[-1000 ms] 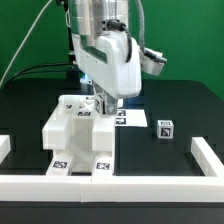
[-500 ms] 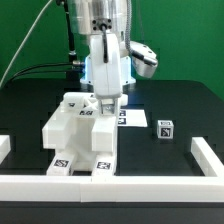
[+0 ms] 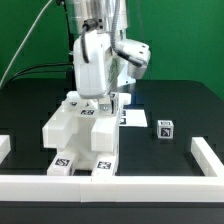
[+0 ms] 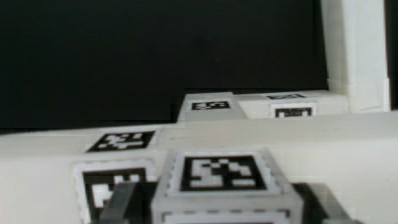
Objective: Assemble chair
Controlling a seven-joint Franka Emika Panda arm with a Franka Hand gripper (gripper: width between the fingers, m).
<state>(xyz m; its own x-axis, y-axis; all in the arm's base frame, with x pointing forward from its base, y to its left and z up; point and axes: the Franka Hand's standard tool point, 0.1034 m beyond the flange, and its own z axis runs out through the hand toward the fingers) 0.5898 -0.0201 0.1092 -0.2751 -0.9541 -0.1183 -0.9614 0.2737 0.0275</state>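
Observation:
The chair assembly (image 3: pixel 78 135) is a chunky white block of joined parts with black-and-white tags, standing in the exterior view's left half. My gripper (image 3: pixel 103 100) is down on its top rear. In the wrist view the gripper (image 4: pixel 217 206) is shut on a small white tagged part (image 4: pixel 217 172), with a dark finger (image 4: pixel 135 204) on each side. That part sits on or just over the assembly's top face (image 4: pixel 54 150); I cannot tell whether it touches. A loose small tagged cube (image 3: pixel 165 129) lies apart on the black table at the exterior view's right.
The marker board (image 3: pixel 127 118) lies flat just behind the assembly. Long plain white border bars run along the front (image 3: pixel 120 186), the exterior view's right (image 3: pixel 206 156) and left (image 3: pixel 4 148). Green wall behind.
The wrist and hand have turned about the vertical, its body swinging toward the exterior view's left. The fingertips stay at the same spot on the assembly. The loose cube has not moved.

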